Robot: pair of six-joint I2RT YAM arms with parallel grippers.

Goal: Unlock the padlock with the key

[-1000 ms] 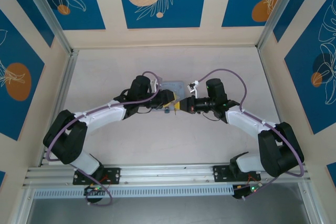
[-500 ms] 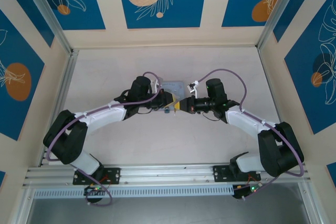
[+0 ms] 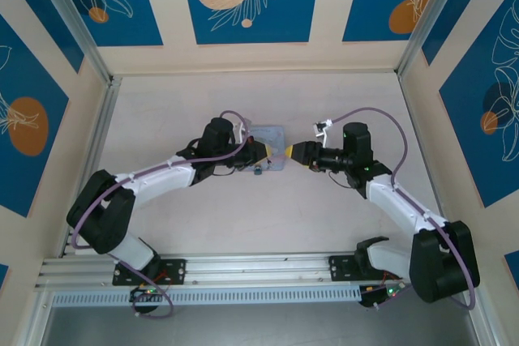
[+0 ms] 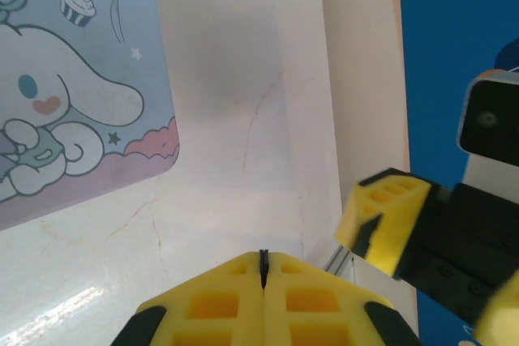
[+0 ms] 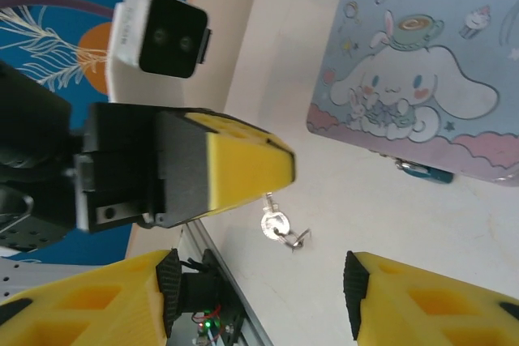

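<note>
My left gripper is shut on the key, a dark sliver pinched between its yellow fingertips. In the right wrist view the key's silvery head and ring hang below the left gripper's tip. The tiny blue padlock lies on the table at the tin's edge, apart from both grippers; it appears from above as a small blue speck. My right gripper is open, its fingers wide apart with nothing between them, facing the left gripper from the right.
The pale blue patterned tin lies flat just behind the two grippers, its cartoon lid visible. Aluminium rails border the table on the left and front. White table surface lies between the grippers and the arm bases.
The right gripper has pulled back to the right, away from the left gripper it was touching, and now stands open. The left arm has stayed put with the key.
</note>
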